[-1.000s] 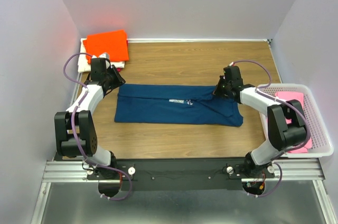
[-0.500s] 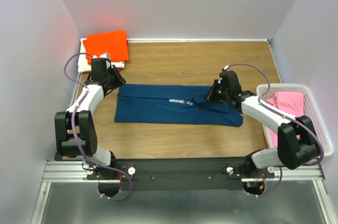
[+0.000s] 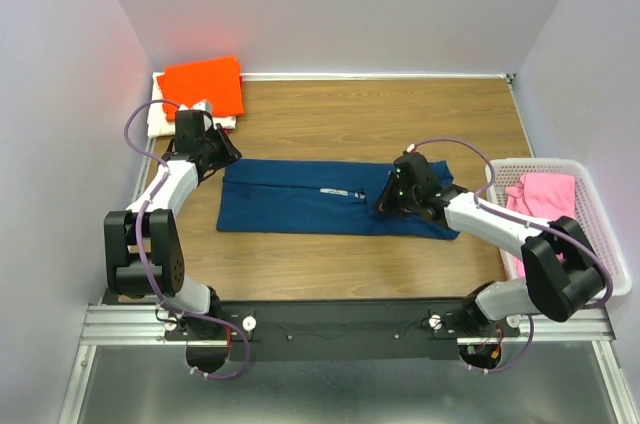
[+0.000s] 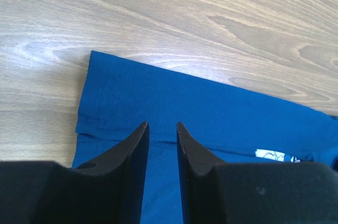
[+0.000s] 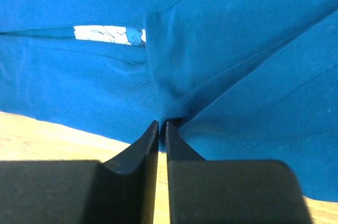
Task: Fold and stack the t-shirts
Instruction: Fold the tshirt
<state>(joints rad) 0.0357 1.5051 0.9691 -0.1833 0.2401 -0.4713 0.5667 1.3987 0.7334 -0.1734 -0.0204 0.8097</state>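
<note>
Overhead, pale walls (image 3: 340, 4) surround the wooden table (image 3: 350, 114) bearing a navy t-shirt (image 3: 300, 206).

Soft, even overhead light, bright with only faint shadows, and a reddish glow on the left wall (image 3: 125, 64) near the orange shirt (image 3: 203, 86). Close up, the table (image 4: 42, 49) carries a pale sheen; the blue shirt (image 5: 237, 34) is sharp, the black fingers (image 5: 132, 182) slightly soft.

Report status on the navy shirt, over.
Left gripper open over navy t-shirt edge. Right gripper pinching its bunched cloth. Orange t-shirt apart, far-left corner.
</note>
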